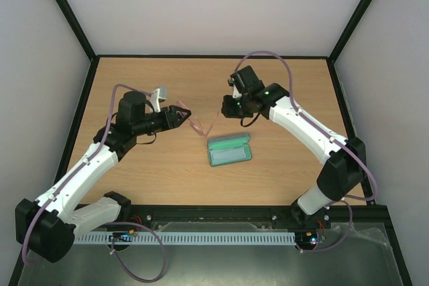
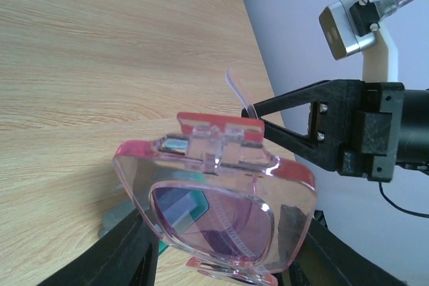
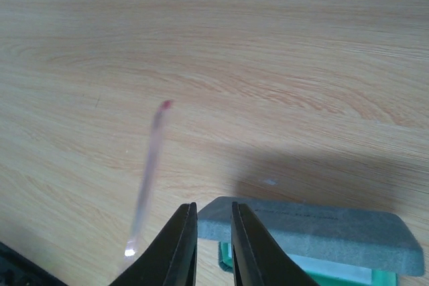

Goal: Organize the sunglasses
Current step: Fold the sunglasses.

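Tabletop (image 1: 167, 179), left hand (image 1: 184, 112) gripping sunglasses (image 2: 221, 212), right hand (image 3: 213, 249) pinching temple

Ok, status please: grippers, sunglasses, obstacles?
Left gripper shut on the sunglasses frame. Right gripper pinching one temple arm. Case open nearby, not blocking.

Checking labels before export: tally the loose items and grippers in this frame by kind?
sunglasses: 1
case: 1
grippers: 2 (left gripper, right gripper)
Total: 4
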